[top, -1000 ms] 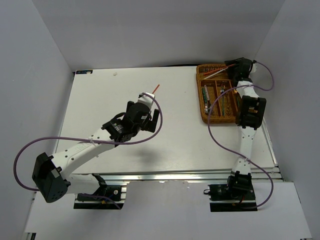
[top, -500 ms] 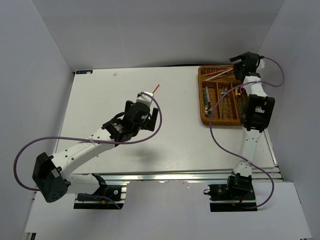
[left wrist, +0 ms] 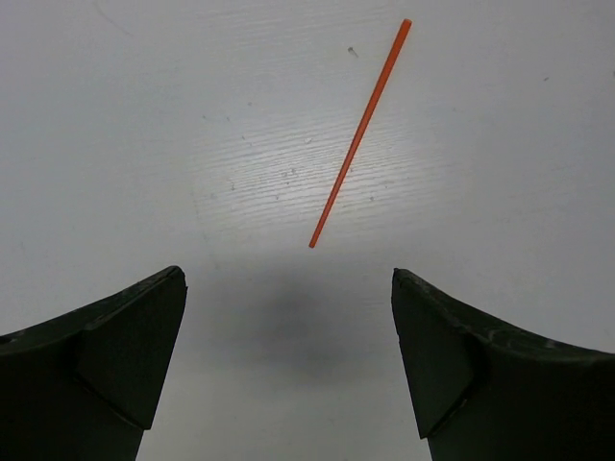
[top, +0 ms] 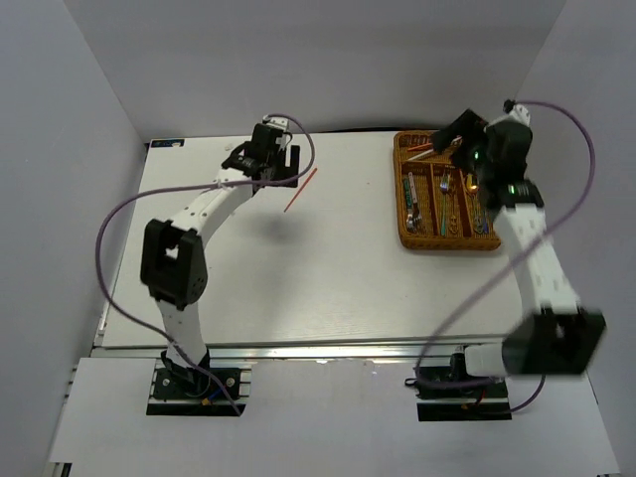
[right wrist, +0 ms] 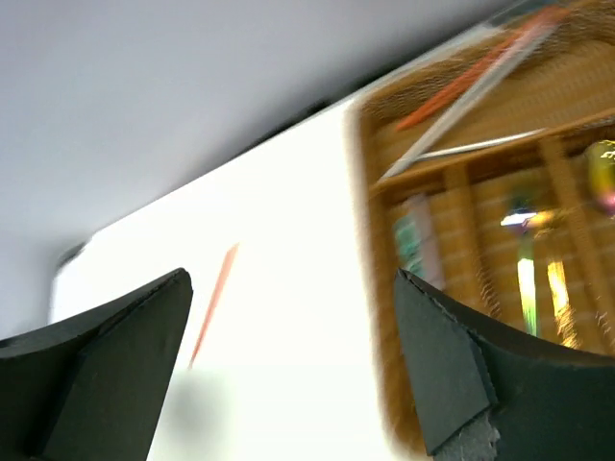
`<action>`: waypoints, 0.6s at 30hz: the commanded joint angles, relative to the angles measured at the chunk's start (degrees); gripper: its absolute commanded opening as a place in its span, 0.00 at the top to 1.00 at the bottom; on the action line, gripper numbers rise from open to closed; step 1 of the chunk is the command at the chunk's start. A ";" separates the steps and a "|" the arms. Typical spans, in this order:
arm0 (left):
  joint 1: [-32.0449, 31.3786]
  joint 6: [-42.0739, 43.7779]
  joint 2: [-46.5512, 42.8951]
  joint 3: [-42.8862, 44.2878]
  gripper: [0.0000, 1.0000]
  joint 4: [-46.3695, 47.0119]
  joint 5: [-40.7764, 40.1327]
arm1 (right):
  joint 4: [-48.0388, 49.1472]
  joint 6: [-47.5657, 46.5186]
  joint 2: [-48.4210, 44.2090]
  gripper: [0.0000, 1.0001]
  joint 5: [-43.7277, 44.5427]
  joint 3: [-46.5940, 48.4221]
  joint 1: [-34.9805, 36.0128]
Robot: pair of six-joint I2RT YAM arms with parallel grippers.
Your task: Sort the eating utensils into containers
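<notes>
One thin red chopstick (top: 301, 189) lies alone on the white table; it also shows in the left wrist view (left wrist: 359, 133) and, blurred, in the right wrist view (right wrist: 211, 303). My left gripper (top: 273, 167) hovers above the table just beside it, open and empty (left wrist: 288, 274), with the chopstick's near tip just ahead of the jaws. The brown wicker tray (top: 401, 199) at the back right holds spoons and forks in its long slots and a red chopstick (right wrist: 471, 77) with silver chopsticks in the crosswise slot. My right gripper (top: 455, 134) is open and empty (right wrist: 290, 279), raised over the tray's far end.
Grey walls close in the table (top: 328, 288) at the back and both sides. The tray (right wrist: 384, 317) sits against the table's right edge. Purple cables loop off both arms.
My left arm has swung from the table's middle to the back, beside the red chopstick. My right arm has lifted up and back from the tray's far slot; its view is motion-blurred.
</notes>
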 commanded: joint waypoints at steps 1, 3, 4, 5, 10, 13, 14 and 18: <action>1.06 6.19 10.62 12.06 0.05 -6.89 8.47 | 2.55 -6.80 -18.32 0.11 -3.59 -16.23 2.34; 1.50 6.72 14.96 16.14 0.08 -8.92 12.24 | 1.51 -6.97 -27.27 0.12 -3.50 -24.08 4.18; 1.77 6.81 18.90 18.24 0.10 -9.63 12.18 | 0.28 -7.06 -29.06 0.12 -3.94 -25.23 4.27; 1.77 6.99 20.76 22.09 0.14 -11.46 11.57 | -0.77 -7.67 -30.47 0.13 -6.20 -26.63 4.80; 1.86 8.31 28.07 28.02 0.18 -11.49 12.53 | -7.99 -11.01 -34.26 0.18 -9.83 -28.58 6.38; 2.12 8.39 30.88 29.95 0.18 -8.85 13.58 | -9.04 -12.60 -35.76 0.19 -10.71 -30.51 6.82; 2.12 8.31 32.28 30.56 0.18 -8.15 13.58 | -9.22 -12.95 -36.37 0.19 -10.53 -30.86 6.91; 2.12 8.04 36.23 36.79 0.19 -8.05 15.78 | -9.22 -13.13 -37.52 0.19 -11.23 -31.92 7.35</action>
